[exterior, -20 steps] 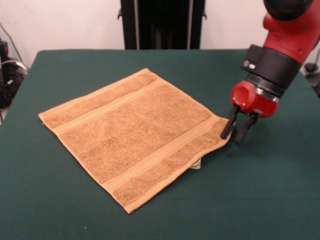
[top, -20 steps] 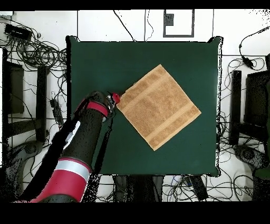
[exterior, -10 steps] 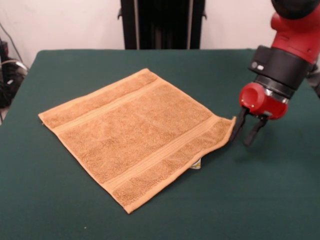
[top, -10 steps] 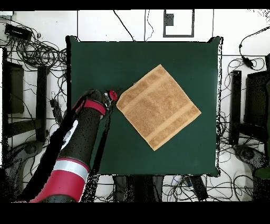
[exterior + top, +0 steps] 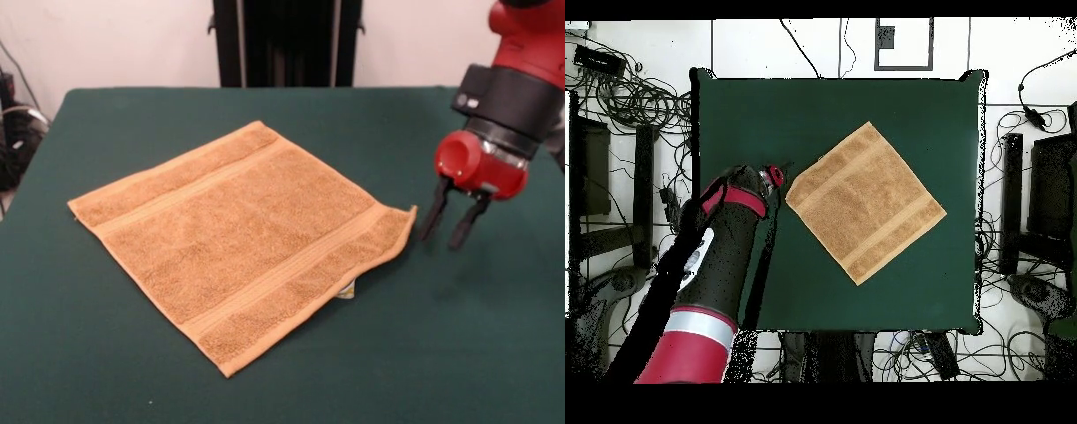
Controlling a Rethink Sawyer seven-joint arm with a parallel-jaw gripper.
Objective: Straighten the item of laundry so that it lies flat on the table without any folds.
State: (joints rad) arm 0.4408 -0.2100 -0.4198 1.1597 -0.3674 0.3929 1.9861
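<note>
Towel (image 5: 238, 238) first, operator: in the front view its nearest corner points toward the table's near edge, and you can see it spread open as a diamond across the middle of the table (image 5: 88, 353), one layer, band stripes running straight near two edges. A small white label (image 5: 350, 289) peeps out from under the near right edge. No fold shows anywhere on top.

Move your eye back along that edge to the right-hand corner (image 5: 408, 215), and there is the one blemish: the tip curls up a little off the felt rather than lying down. Everything else looks flat, right out to the far corner toward the table's far edge.

Just beside that raised tip, apart from it, hangs the gripper (image 5: 452, 219). Its two dark fingers (image 5: 433, 216) point down with a clear gap between them and nothing in it, so the jaws are open and empty, and they look clear of the felt. Overhead, the gripper (image 5: 773, 178) sits just off the towel's (image 5: 865, 203) corner.

Your read, then: the spreading looks all but done, and this is the let-go after a corner pull. What's left, if anything, is that curled tip. You would want a light downward press or a short outward tug on it, kept gentle so the rest of the cloth does not drag or wrinkle. If the tip settles by itself, simply lift clear.
</note>
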